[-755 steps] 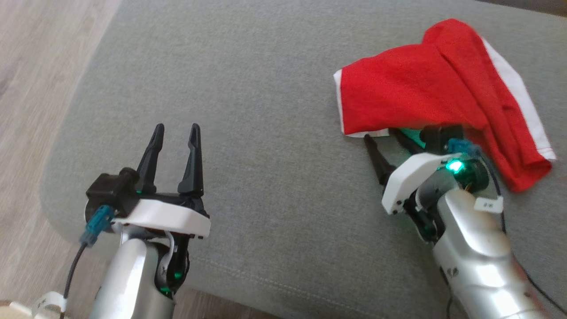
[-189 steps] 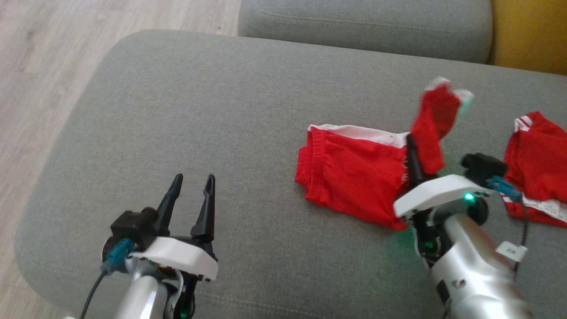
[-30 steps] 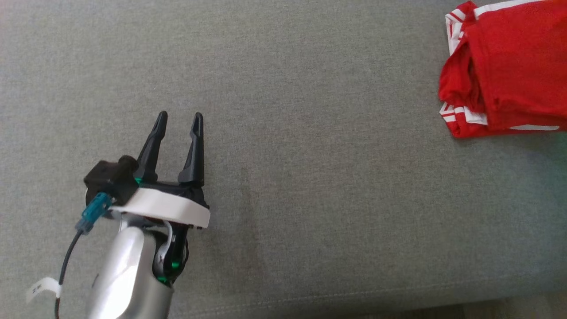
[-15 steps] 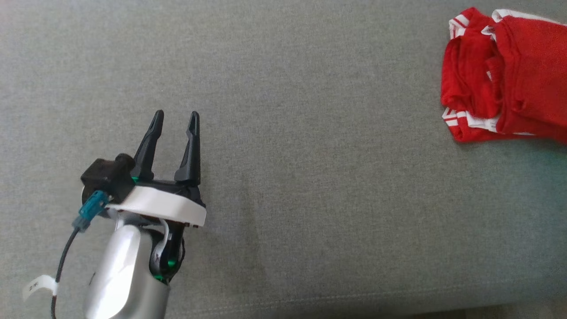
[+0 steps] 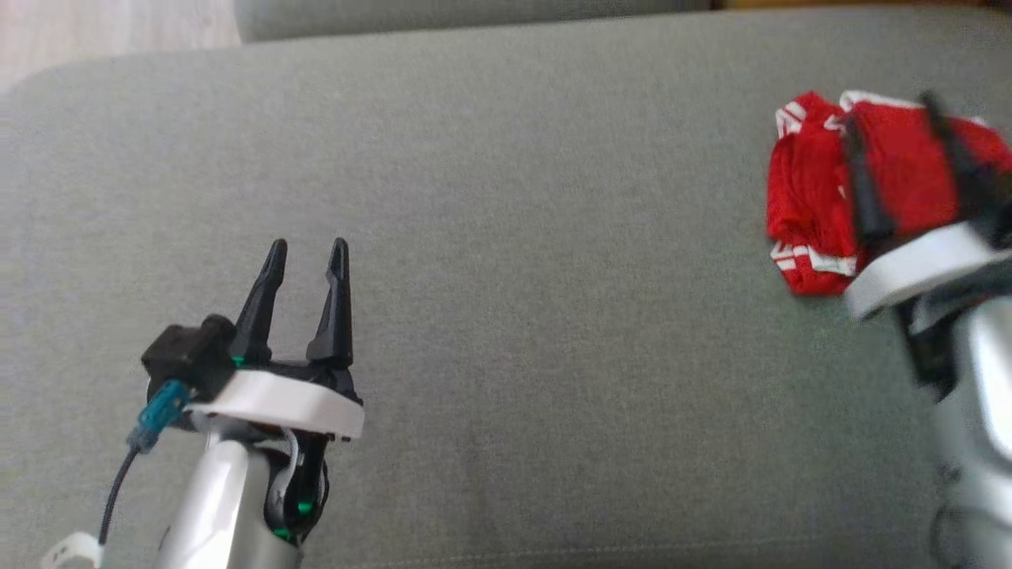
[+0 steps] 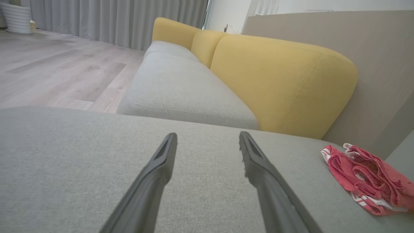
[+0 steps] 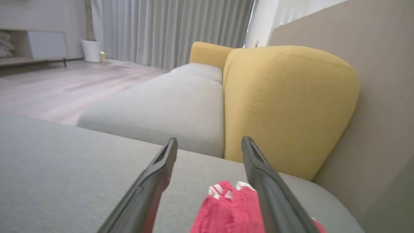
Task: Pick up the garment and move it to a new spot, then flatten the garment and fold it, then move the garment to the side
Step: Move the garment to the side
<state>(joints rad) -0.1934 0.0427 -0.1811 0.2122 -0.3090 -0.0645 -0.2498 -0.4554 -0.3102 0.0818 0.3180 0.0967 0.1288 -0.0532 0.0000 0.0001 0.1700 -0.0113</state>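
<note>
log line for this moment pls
garment: folded, right end of cushion | right gripper: open over it | left gripper: open, empty

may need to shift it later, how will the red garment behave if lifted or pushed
The red garment lies in soft, rumpled layers, so it is probably floppy: lifted by one edge, the fold would likely fall open. Thin cloth, so likely light. Pushed across the woven grey cushion, it would probably bunch rather than slide.
</note>
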